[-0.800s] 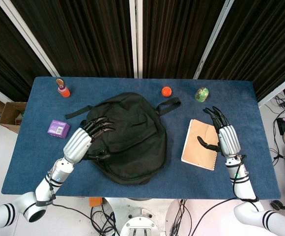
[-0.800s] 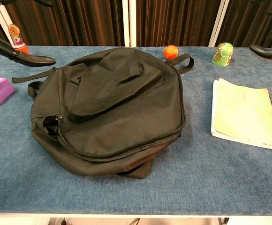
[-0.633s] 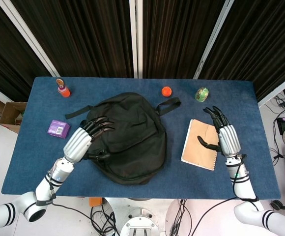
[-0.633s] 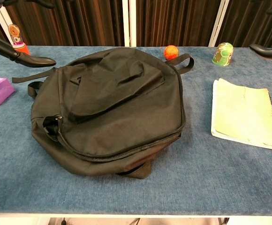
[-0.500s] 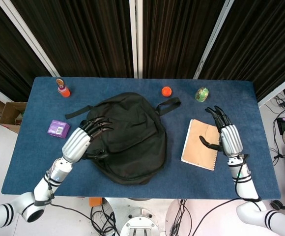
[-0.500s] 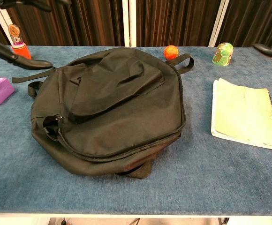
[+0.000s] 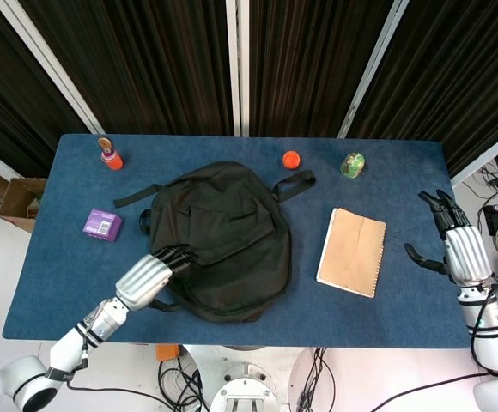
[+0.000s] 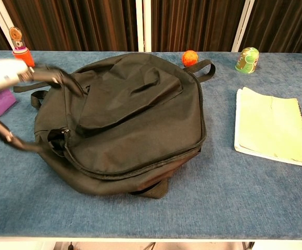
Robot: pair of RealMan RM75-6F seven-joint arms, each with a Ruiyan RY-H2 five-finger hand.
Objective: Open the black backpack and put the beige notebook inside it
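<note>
The black backpack (image 7: pixel 223 236) (image 8: pixel 130 117) lies flat in the middle of the blue table, its zipper closed as far as I can see. The beige spiral notebook (image 7: pixel 352 251) (image 8: pixel 271 127) lies to its right, apart from both hands. My left hand (image 7: pixel 154 275) (image 8: pixel 15 78) hovers at the backpack's near left edge, fingers spread and holding nothing; it looks blurred in the chest view. My right hand (image 7: pixel 455 245) is at the table's right edge, well right of the notebook, fingers apart and empty. The chest view does not show it.
A purple box (image 7: pixel 101 225) sits left of the backpack. An orange bottle (image 7: pixel 109 154) stands at the far left. A small orange ball (image 7: pixel 291 159) and a green cup (image 7: pixel 351 164) are along the far edge. A strap (image 7: pixel 136 196) trails left from the bag.
My left hand has dropped toward the near left edge of the backpack. My right hand has pulled away from the notebook to the table's right edge.
</note>
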